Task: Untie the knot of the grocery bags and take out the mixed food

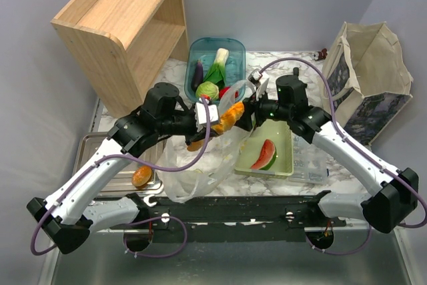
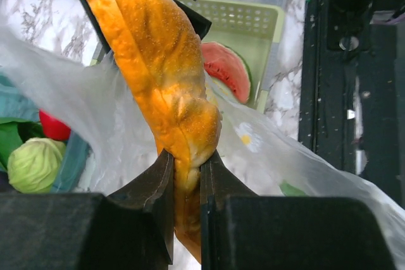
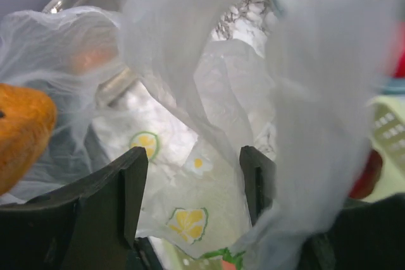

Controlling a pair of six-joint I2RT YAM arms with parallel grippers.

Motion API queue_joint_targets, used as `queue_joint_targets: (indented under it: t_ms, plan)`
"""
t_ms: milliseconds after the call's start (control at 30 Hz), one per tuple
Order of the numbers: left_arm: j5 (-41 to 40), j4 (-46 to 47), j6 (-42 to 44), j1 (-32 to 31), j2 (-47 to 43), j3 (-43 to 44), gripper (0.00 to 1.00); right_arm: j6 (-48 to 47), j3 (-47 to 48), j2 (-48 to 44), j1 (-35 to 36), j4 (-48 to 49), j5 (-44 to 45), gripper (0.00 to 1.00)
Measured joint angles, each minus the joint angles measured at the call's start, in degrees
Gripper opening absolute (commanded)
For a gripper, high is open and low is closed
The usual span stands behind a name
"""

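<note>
Left gripper (image 2: 186, 175) was clamped tight on the long bread (image 2: 158, 61), holding it up over the bag (image 3: 209, 112). Right gripper (image 3: 193, 184) had its jaws apart, loose bag film hanging between them, gripping nothing.

So the knot looked undone and the unloading well along:
- one each of eggplant (image 1: 197, 75), leafy veg (image 1: 217, 65), cabbage (image 1: 207, 89) and tomato (image 1: 225, 93) in the teal basket (image 1: 197, 50)
- one watermelon wedge (image 1: 265, 155) in the green basket (image 1: 287, 165)
- one roll (image 1: 141, 176) on the tray (image 1: 90, 145)

Something green looked left inside, I reckon. Two bags I could count for sure.

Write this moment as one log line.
left fingers: shut on long bread | right fingers: open, grocery bag between | watermelon wedge: in green basket
</note>
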Motion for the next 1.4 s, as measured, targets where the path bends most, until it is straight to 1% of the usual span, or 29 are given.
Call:
queue_joint_targets:
  t_ms: [67,133,167,200,367,400,500,600,767,900,1033,1167,1200,1233,1267,1333,1367,1400]
  plan:
    - [1.55,-0.52,-1.2,0.68,0.0,0.87,0.0,-1.51,1.11,-0.09,0.0,-0.79,-0.61,0.85]
    - [3.65,-2.54,-1.92,2.36,0.24,2.89,0.0,-2.6,2.34,-0.31,0.0,-2.08,-0.98,0.91]
    - [4.92,-4.0,-1.95,3.19,0.57,4.31,0.0,-3.43,3.02,-0.48,0.0,-2.95,-1.11,0.94]
    - [6.73,-6.43,-1.75,4.46,1.55,7.04,0.0,-4.28,3.78,-0.68,0.0,-3.93,-1.38,0.99]
    - [13.88,-14.53,0.46,9.94,5.6,15.87,0.0,-9.68,9.38,-1.64,0.0,-10.49,-2.12,1.0]
    - [15.39,-17.07,1.53,11.63,6.54,17.49,0.0,-10.58,10.38,-1.92,0.0,-11.72,-2.12,1.0]
    - [17.66,-23.56,4.87,13.97,9.09,21.4,0.0,-12.96,12.61,-3.1,0.0,-15.41,-2.78,1.0]
    - [19.3,-30.97,9.7,14.1,11.93,25.05,0.0,-14.62,14.29,-4.37,0.0,-18.51,-5.27,1.0]
    - [23.12,-44.41,17.62,14.08,18.43,32.17,0.0,-16.55,20.02,-3.78,-0.07,-23.26,-14.1,1.0]
    - [24.9,-48.59,19.32,13.09,23.63,35.63,0.0,-15.89,22.99,-2.08,0.22,-23.45,-19.69,1.0]
    - [24.92,-50.23,19.98,10.45,25.42,35.67,0.0,-14.84,25.09,0.59,2.25,-23.54,-21.75,0.97]
    - [24.92,-51.43,20.0,8.11,26.01,36.87,0.0,-14.64,25.18,2.05,5.11,-23.82,-22.08,0.88]
    - [24.9,-51.67,20.11,7.61,25.99,37.18,0.0,-14.99,25.16,2.23,5.77,-23.91,-22.05,0.84]
    - [24.9,-51.8,20.17,7.23,25.99,37.38,0.0,-15.32,25.16,2.38,6.43,-24.04,-22.05,0.76]
    - [24.87,-51.89,20.24,6.97,25.99,37.53,0.01,-15.63,25.16,2.47,7.04,-24.24,-22.05,0.67]
    - [24.85,-52.0,20.31,6.73,25.99,37.57,0.11,-16.35,25.16,2.51,8.04,-24.61,-22.08,0.41]
    - [24.83,-52.06,20.31,6.69,25.99,37.57,0.22,-16.85,25.16,2.54,8.37,-24.74,-22.08,0.23]
    - [24.74,-52.13,20.35,6.69,25.99,37.57,0.36,-17.09,25.18,2.54,8.63,-24.92,-22.12,0.1]
